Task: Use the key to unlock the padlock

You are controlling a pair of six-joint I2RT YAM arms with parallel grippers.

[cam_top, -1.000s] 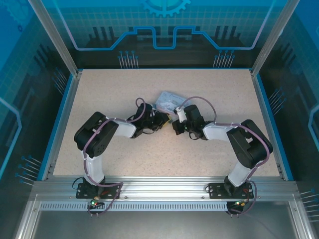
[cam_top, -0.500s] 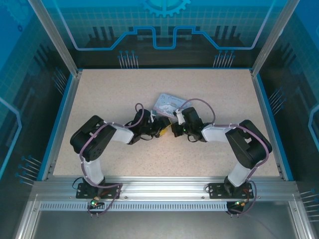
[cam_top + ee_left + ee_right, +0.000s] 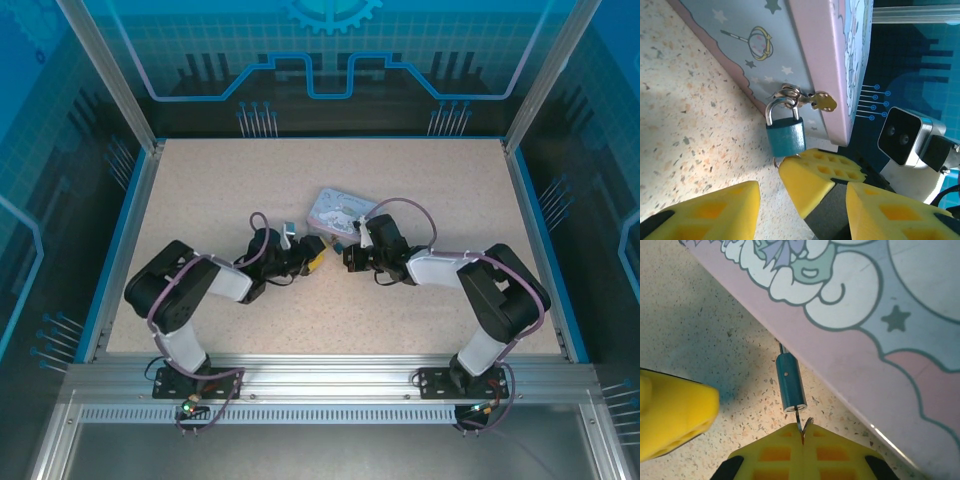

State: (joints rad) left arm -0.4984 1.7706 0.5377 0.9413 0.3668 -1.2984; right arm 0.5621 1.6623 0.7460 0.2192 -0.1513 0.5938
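Top external view: speckled beige bench [image 3: 200, 200]; pastel patterned tin [image 3: 338, 208] near its middle; left gripper [image 3: 318, 252] and right gripper [image 3: 346, 254] tip to tip just in front of the tin, both arms folded low. Left wrist view: padlock [image 3: 786, 138], teal-blue body, silver shackle [image 3: 771, 112] looped through the fastening on the tin's side wall, body just beside that wall at bench level; small brass-coloured piece [image 3: 824, 101] at the fastening, just beside the shackle. Left jaws wide, one yellow finger [image 3: 715, 212] at each lower corner, nothing between them but the right gripper's closed yellow tip, which is just short of the padlock's lower end. Right wrist view: padlock seen from its narrow side, just beside the tin's pink edge; key [image 3: 799, 421], thin dark blade, meets the keyhole end of the body and runs back into the seam of the right jaws, which are pinched together on it; fine wire loop [image 3: 808, 421] beside the blade. One left-gripper finger at the left edge, apart from the padlock.
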